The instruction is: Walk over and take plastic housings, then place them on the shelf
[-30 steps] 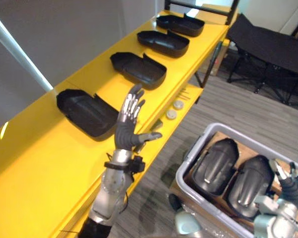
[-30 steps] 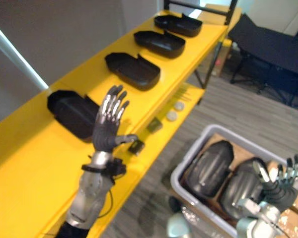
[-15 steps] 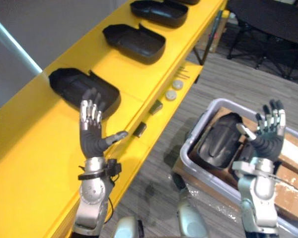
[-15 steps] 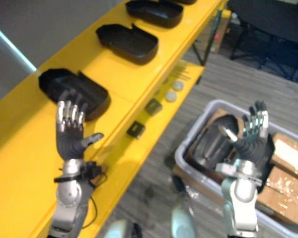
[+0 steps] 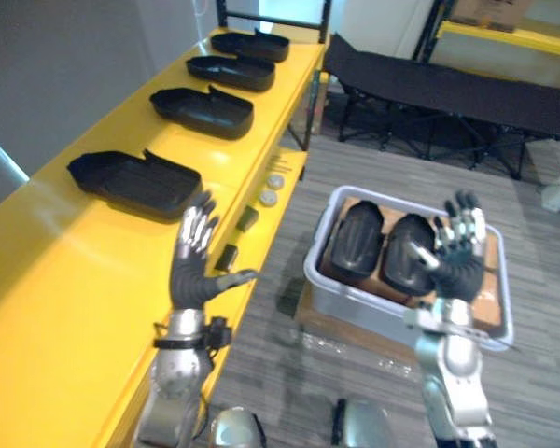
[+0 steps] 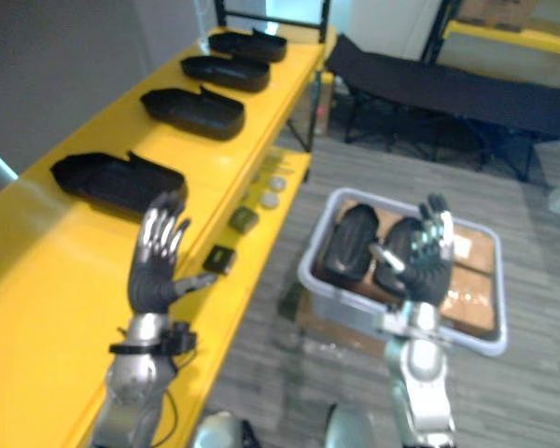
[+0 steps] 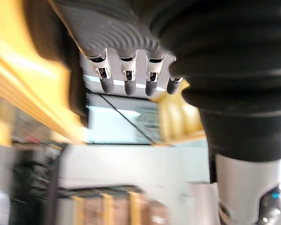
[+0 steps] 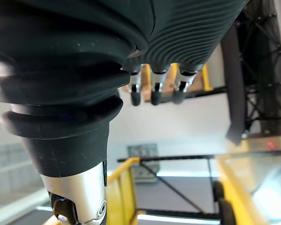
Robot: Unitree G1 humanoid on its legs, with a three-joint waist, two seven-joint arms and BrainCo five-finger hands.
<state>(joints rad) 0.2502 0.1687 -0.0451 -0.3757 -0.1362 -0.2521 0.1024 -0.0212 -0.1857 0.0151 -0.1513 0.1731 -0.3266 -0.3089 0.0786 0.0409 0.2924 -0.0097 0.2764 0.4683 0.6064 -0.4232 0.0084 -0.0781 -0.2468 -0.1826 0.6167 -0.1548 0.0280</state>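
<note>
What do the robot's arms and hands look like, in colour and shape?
Both arms are silver-grey and rounded. The left hand and the right hand have silver fingers with dark tips and dark palms. A dark ribbed cover wraps each wrist and hand back.

Bare top on the yellow shelf (image 5: 56, 308) right beside the raised, spread left hand (image 5: 194, 271), but the nearest housing (image 5: 131, 182) sits just beyond it and three more line the top further along. Small blocks (image 5: 247, 219) and discs (image 5: 269, 198) dot the lower ledge. Open floor (image 5: 271, 364) runs between the shelf and the grey bin (image 5: 364, 303), where two housings (image 5: 355, 245) lie side by side near the spread right hand (image 5: 457, 257).
</note>
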